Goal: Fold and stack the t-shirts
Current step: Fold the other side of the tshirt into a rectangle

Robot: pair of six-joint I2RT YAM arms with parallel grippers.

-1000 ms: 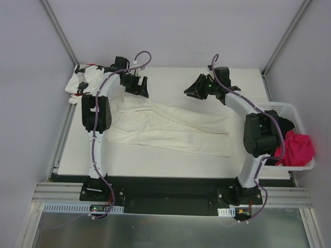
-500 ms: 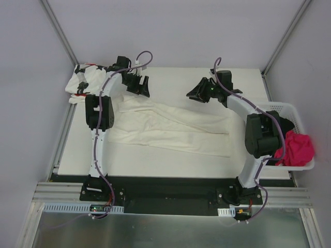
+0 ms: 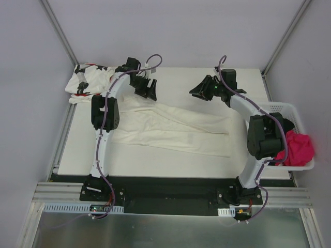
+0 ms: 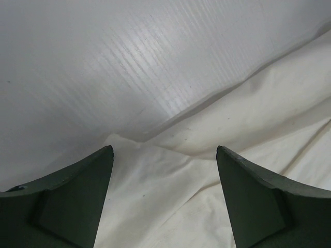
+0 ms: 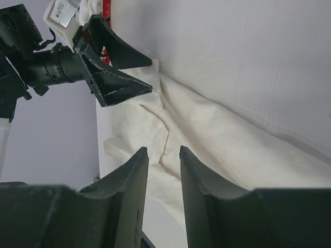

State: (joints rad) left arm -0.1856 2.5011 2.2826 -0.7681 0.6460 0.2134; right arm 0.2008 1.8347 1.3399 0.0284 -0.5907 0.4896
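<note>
The left end effector [image 4: 164, 155] stands wide open. Its two dark fingers [image 4: 67, 201] are far from each other and nothing is between them. It hangs close above the far left corner of the large plain cream-white cloth t-shirt [image 3: 170, 126]. Whether the fingertips touch the cloth I cannot tell.

The right end effector [image 5: 164, 155] is only a little open, with a narrow gap between its fingers, and it grips nothing. It is above the far part of the white table [image 3: 176, 75] and points toward the left one.

The cream-white t-shirt lies spread and wrinkled across the middle of the table. The white t-shirt with black star print and red marks [image 3: 88, 80] lies crumpled at the far left corner. At the right edge stands a white perforated plastic basket [image 3: 283, 108] with a pink cloth [image 3: 300, 146] inside.
</note>
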